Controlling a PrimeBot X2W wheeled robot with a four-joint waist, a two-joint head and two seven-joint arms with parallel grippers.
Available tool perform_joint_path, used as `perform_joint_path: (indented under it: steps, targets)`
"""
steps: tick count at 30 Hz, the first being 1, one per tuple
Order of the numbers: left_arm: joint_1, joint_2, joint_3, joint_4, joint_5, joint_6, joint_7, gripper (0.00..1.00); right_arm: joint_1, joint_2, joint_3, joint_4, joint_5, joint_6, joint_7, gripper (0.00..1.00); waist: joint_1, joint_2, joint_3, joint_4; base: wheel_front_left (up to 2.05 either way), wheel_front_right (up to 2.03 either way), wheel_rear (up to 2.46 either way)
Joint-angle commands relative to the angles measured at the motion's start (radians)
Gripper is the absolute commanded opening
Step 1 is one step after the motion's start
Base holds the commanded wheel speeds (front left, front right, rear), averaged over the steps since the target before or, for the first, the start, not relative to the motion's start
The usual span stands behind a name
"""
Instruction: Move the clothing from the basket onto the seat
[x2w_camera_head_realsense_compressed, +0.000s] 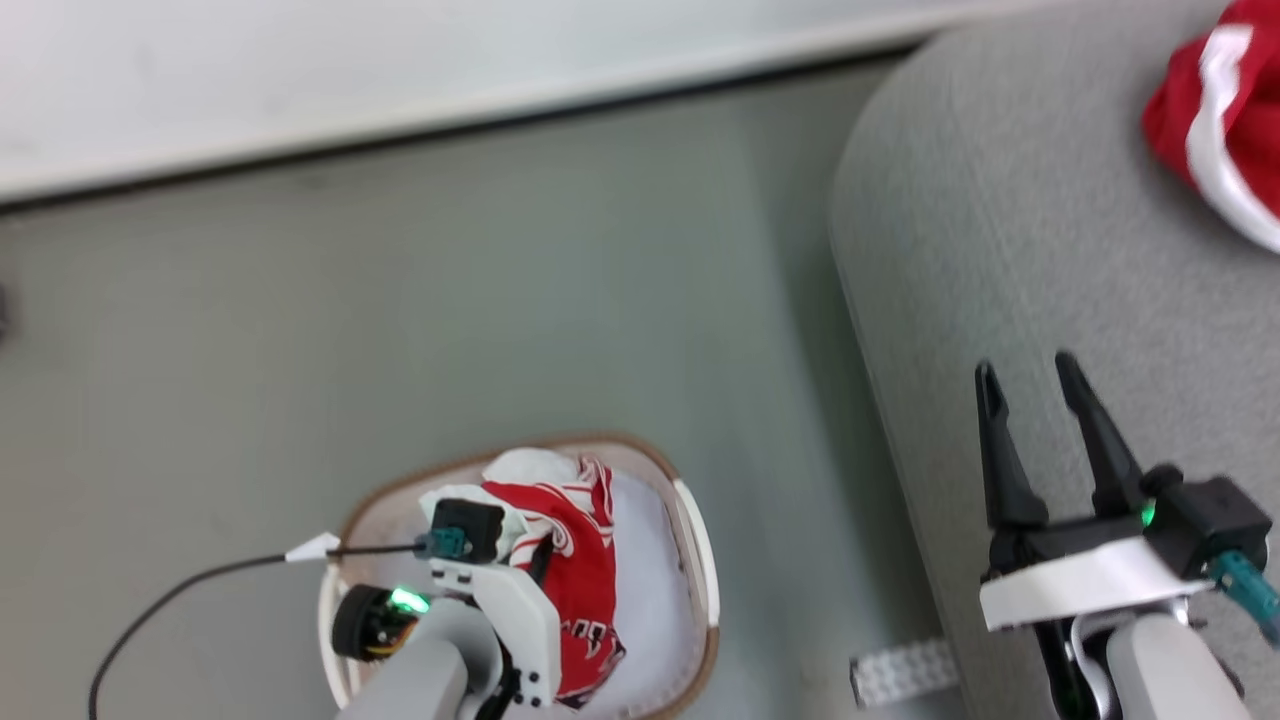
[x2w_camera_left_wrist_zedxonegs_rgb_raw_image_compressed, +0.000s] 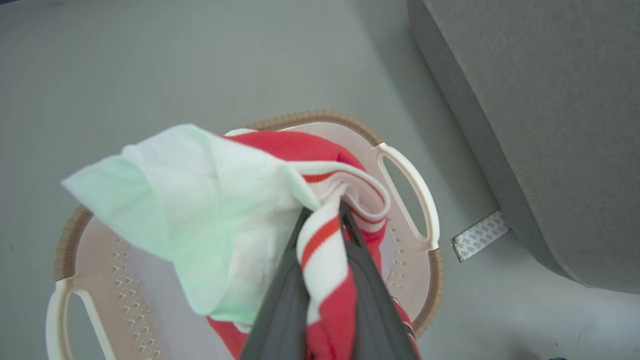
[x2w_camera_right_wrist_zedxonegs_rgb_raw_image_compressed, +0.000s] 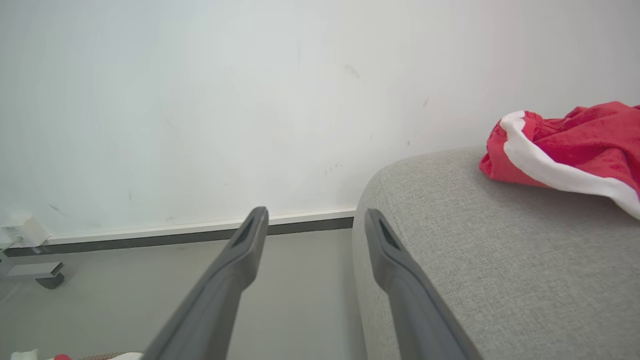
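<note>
The left gripper (x2w_camera_left_wrist_zedxonegs_rgb_raw_image_compressed: 324, 211) is pinching a fold of red and white striped clothing (x2w_camera_left_wrist_zedxonegs_rgb_raw_image_compressed: 320, 250) tight between its two dark fingers. The rest of that garment, red with a pale inner side, is bunching over the inside of the white perforated basket (x2w_camera_left_wrist_zedxonegs_rgb_raw_image_compressed: 410, 200). The basket is standing on the grey floor (x2w_camera_head_realsense_compressed: 500, 250). The large grey seat (x2w_camera_left_wrist_zedxonegs_rgb_raw_image_compressed: 550, 100) is sitting near the basket on the robot's right, apart from it. A second red garment (x2w_camera_right_wrist_zedxonegs_rgb_raw_image_compressed: 575, 150) with a white band is lying on top of the seat. The right gripper (x2w_camera_head_realsense_compressed: 1026, 365) is hovering over the seat's edge, fingers parted and holding nothing. A white patterned strip (x2w_camera_left_wrist_zedxonegs_rgb_raw_image_compressed: 480, 235) is lying on the floor at the seat's base.
</note>
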Motion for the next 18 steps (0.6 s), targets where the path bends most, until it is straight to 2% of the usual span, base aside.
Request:
perform_joint_path:
  steps: [1,9,18]
  targets:
    - [0.033,0.003,-0.008,-0.023,-0.024,0.007,-0.014,0.0,0.038,-0.004,-0.008,0.01,-0.011,-0.002,0.001,1.0,0.0001,0.0,-0.15,0.047,0.0,0.0,0.0]
    - [0.079,0.005,-0.021,-0.155,-0.064,0.039,-0.043,0.0,0.14,-0.003,-0.025,0.034,-0.023,-0.002,0.001,1.0,0.0001,0.0,-0.298,0.072,0.0,0.0,0.0]
    - [0.113,0.067,0.01,-0.416,-0.081,0.086,-0.029,0.0,0.235,-0.001,0.002,0.045,-0.036,-0.002,0.001,1.0,0.0001,0.0,-0.415,0.071,0.0,0.0,0.0]
